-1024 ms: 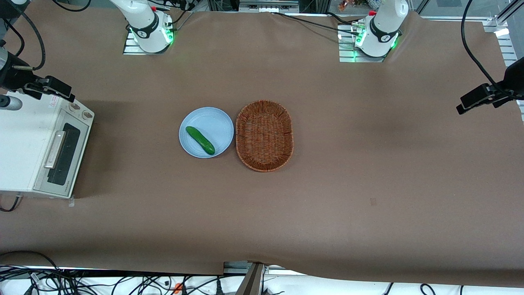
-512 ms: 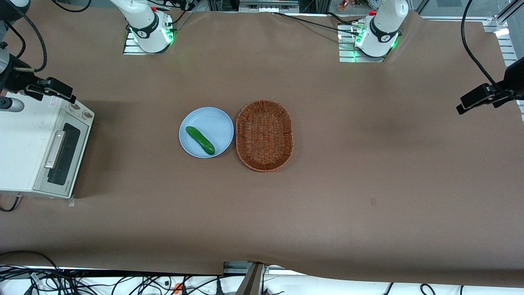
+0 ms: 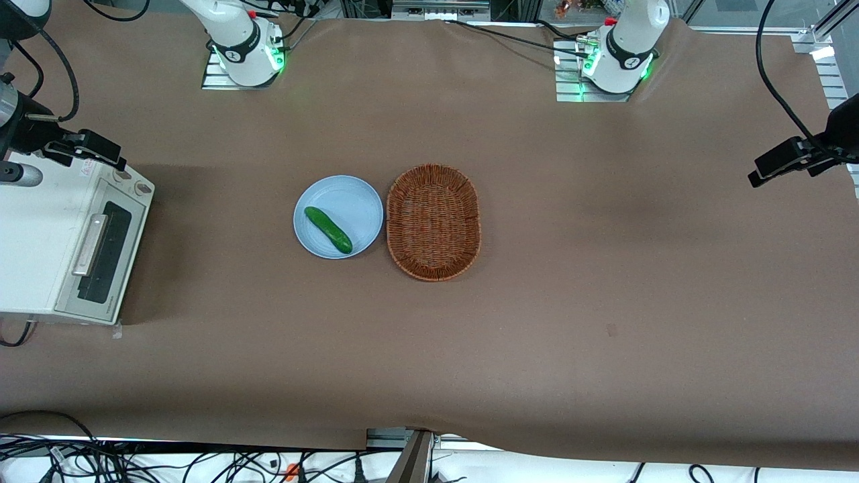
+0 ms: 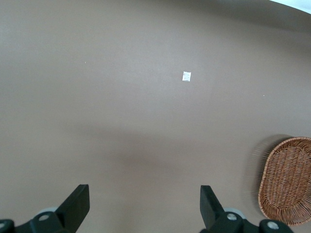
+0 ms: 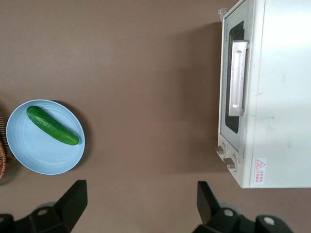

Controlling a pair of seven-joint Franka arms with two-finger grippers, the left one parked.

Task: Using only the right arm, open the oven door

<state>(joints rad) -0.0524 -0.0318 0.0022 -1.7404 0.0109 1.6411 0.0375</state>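
Observation:
The small white toaster oven (image 3: 40, 235) stands at the working arm's end of the table. Its oven door (image 3: 100, 258), pale grey frame with dark glass and a silver bar handle (image 3: 90, 245), is closed. The door (image 5: 228, 97) and handle (image 5: 237, 77) also show in the right wrist view, with the two knobs (image 5: 226, 156) beside the door. The right arm (image 3: 17, 121) hangs high over the oven's knob-end corner, farther from the front camera than the handle. Its black gripper (image 3: 86, 149) is open and empty (image 5: 140, 190), well above the table and touching nothing.
A pale blue plate (image 3: 349, 198) with a green cucumber (image 3: 328, 229) sits mid-table, beside a brown wicker basket (image 3: 433, 221). Both lie toward the parked arm from the oven. Bare brown table lies in front of the oven door.
The right arm's wrist and gripper have stayed nearly still above the oven's corner. The oven door stays closed.

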